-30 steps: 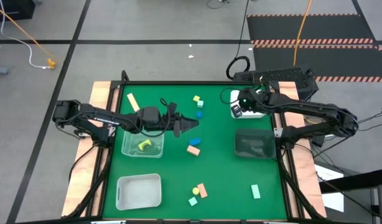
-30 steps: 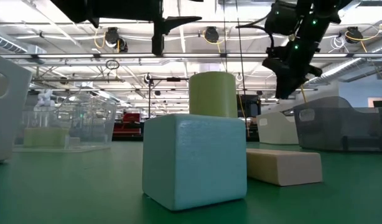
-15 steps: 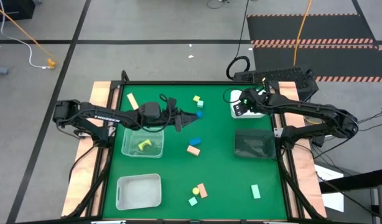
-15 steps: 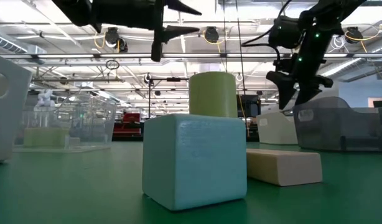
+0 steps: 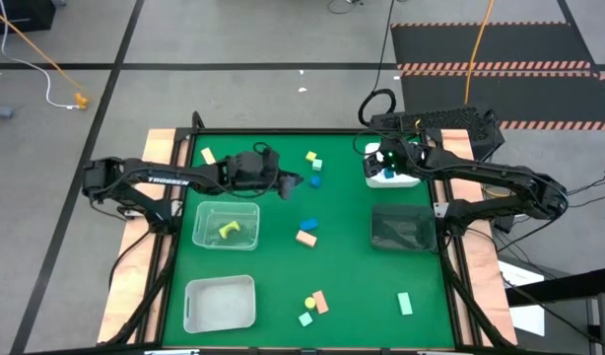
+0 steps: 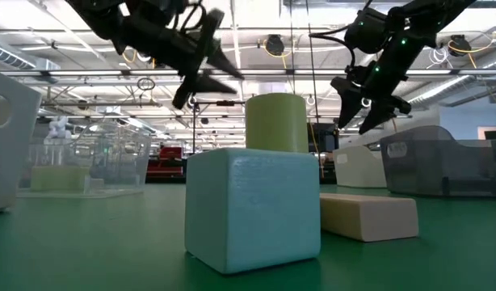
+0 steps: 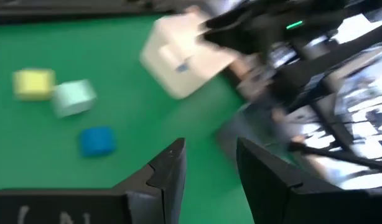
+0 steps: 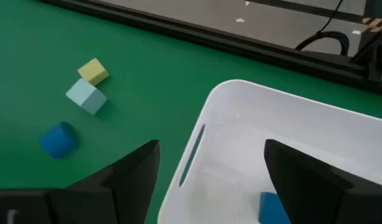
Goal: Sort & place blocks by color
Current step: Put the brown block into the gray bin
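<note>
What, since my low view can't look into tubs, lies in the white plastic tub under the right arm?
Observer: A small blue block lies inside the white plastic tub; the right jaws stand open above it.
Operator: Any blue outside it?
Observer: Yes, one blue cube sits on the green mat, near a mint cube and a yellow cube.
Operator: And the clear tub?
Observer: The clear plastic tub holds a yellow curved block.

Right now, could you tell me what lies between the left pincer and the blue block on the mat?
In the high view, only bare green mat separates the left pincer from the blue block.
</note>
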